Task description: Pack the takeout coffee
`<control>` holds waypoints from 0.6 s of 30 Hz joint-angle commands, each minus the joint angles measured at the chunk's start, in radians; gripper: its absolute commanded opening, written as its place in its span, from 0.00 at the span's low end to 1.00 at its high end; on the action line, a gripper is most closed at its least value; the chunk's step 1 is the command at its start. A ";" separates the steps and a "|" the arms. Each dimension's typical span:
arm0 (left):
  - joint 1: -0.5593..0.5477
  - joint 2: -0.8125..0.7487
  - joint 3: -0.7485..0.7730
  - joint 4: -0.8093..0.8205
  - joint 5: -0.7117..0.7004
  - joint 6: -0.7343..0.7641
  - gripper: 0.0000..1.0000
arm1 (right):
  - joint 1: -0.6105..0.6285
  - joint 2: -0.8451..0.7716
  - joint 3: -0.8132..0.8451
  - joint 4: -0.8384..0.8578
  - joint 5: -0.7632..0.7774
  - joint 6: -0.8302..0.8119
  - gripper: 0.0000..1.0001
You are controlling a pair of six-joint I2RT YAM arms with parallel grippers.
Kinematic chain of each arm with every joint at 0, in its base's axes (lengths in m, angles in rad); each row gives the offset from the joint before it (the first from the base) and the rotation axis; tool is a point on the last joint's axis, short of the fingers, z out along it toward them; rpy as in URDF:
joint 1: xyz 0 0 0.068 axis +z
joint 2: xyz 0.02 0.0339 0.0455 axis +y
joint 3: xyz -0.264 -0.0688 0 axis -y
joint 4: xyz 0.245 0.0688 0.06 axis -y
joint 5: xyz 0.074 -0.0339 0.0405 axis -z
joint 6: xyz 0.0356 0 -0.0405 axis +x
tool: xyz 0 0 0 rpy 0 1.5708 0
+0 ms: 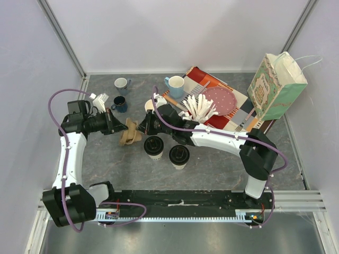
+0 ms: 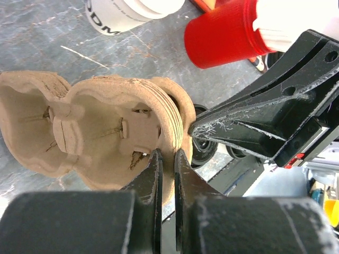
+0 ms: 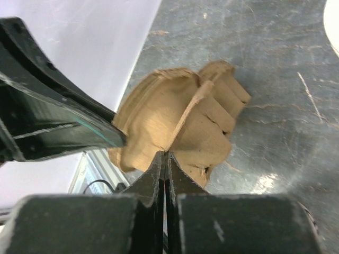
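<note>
- Takeout coffee, two cups: left cup point(image 1: 154, 147) and right cup point(image 1: 179, 156), standing just beside each other on the grey table point(image 1: 212, 164), near its middle and in front of both grippers.
- Orientation: both upright, long axis vertical, lids up, bases on the table.
- Appearance: cream-white paper walls and round black plastic lids. From above, the lids hide most of each wall.
- Lettering: the left wrist view shows a cream-white cup wall with dark letters, cropped at the top edge. Which cup this is cannot be told.
- Carrier point(image 1: 130, 135): brown moulded pulp with round cup wells, lifted off the table between the two grippers and tilted on edge. It sits just behind and left of the left cup and is apart from both cups.
- Left gripper point(image 1: 125, 125): jaws almost together, pinching the carrier's rim point(image 2: 172, 121) from the left.
- Right gripper point(image 1: 142, 126): jaws pressed together on a thin edge of the carrier point(image 3: 175, 121) from the right.
- Mugs: white mug point(image 1: 122, 83), dark blue mug point(image 1: 119, 103) and light blue mug point(image 1: 175, 84) at the back of the table, well apart from the cups.
- Paper bag point(image 1: 275, 84): patterned, upright at the back right.
</note>
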 commanded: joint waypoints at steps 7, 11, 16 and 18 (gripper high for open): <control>0.019 -0.002 0.091 -0.067 -0.037 0.101 0.02 | -0.015 0.042 -0.014 -0.112 -0.010 -0.068 0.00; 0.019 -0.004 0.090 -0.074 -0.020 0.101 0.02 | -0.015 0.061 0.024 -0.095 -0.050 -0.066 0.00; 0.038 -0.004 0.186 -0.102 0.006 0.092 0.02 | -0.023 0.077 0.024 -0.108 -0.050 -0.068 0.00; 0.044 -0.002 0.226 -0.110 0.005 0.099 0.02 | -0.026 0.080 0.017 -0.107 -0.048 -0.066 0.00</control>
